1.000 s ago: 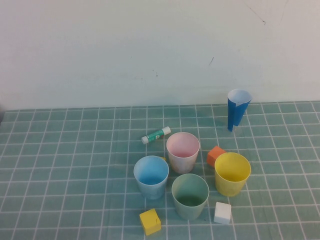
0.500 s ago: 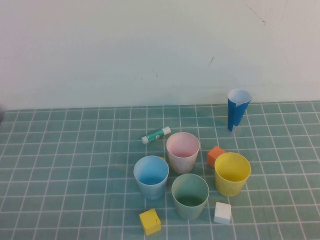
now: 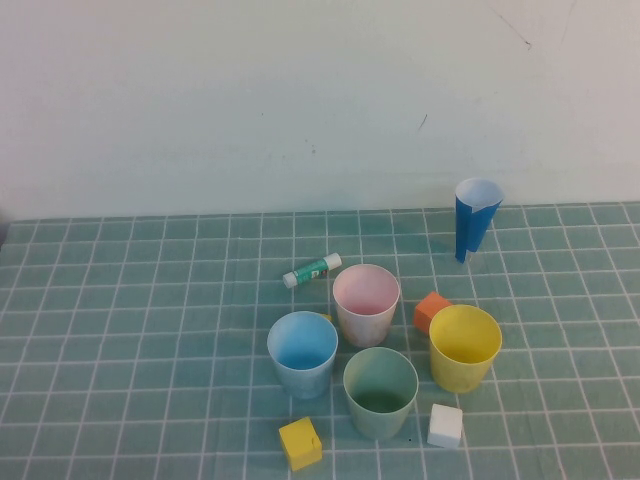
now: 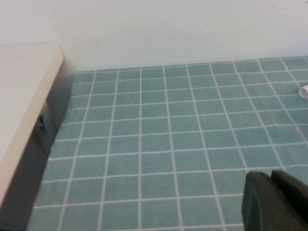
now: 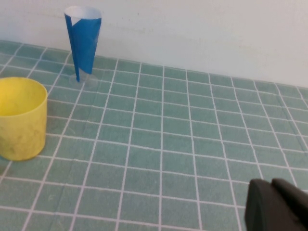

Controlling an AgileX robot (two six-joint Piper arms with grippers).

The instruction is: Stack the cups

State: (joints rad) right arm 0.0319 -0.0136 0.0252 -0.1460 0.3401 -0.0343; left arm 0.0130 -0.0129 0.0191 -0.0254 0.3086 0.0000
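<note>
**Four light cups clustered, none nested, both arms out of the way**

The cups stand upright, mouths up, in the lower centre of the high view: light blue cup [image 3: 302,353], pale pink cup [image 3: 366,303], pale green cup [image 3: 380,391] and yellow cup [image 3: 464,346]. They look like thin plastic, so probably light, slightly springy and easy to tip; one wall near the rim seems the sensible hold.

Room is tight inside the cluster. An orange block [image 3: 431,311] sits between pink and yellow, a white block [image 3: 445,425] and a yellow block [image 3: 300,443] lie at the bottom edge, and a glue stick [image 3: 311,270] lies just above. The blue cone [image 3: 474,217] stands well apart (not a cup).

The desk [image 3: 120,330] is open at left. The left gripper [image 4: 276,202] and right gripper [image 5: 276,207] each show only as a dark corner in their wrist views; their jaws are shut, with nothing between them.
</note>
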